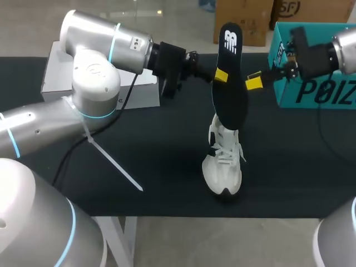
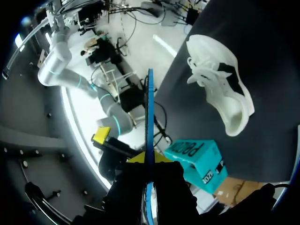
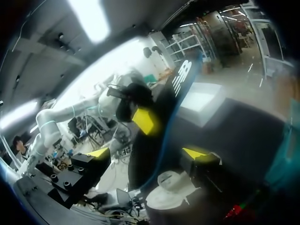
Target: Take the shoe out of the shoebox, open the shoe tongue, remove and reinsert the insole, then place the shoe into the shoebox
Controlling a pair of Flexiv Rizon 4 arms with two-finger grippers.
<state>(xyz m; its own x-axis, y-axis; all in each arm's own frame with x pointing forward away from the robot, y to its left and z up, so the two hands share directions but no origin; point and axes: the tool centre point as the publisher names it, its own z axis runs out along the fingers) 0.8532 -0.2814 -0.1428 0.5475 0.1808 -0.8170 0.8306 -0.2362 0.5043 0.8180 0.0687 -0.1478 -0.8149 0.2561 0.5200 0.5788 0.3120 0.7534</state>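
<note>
A long black insole (image 1: 231, 83) stands upright in the air above the table, and my left gripper (image 1: 221, 75) is shut on its middle. In the left wrist view the insole (image 2: 149, 108) shows edge-on between the yellow tips of that gripper (image 2: 149, 158). My right gripper (image 1: 253, 82) is open at the insole's right edge. In the right wrist view the insole (image 3: 159, 126) stands between its wide-apart fingers (image 3: 146, 152), untouched by them. The white shoe (image 1: 222, 161) rests on the black table just below the insole. The teal shoebox (image 1: 311, 78) sits at the back right.
A white flat box (image 1: 55, 78) lies at the back left, behind my left arm. A thin white strap (image 1: 114, 164) fastened round my left arm sticks out over the black tabletop (image 1: 167, 167) left of the shoe. The table's front edge is close below the shoe.
</note>
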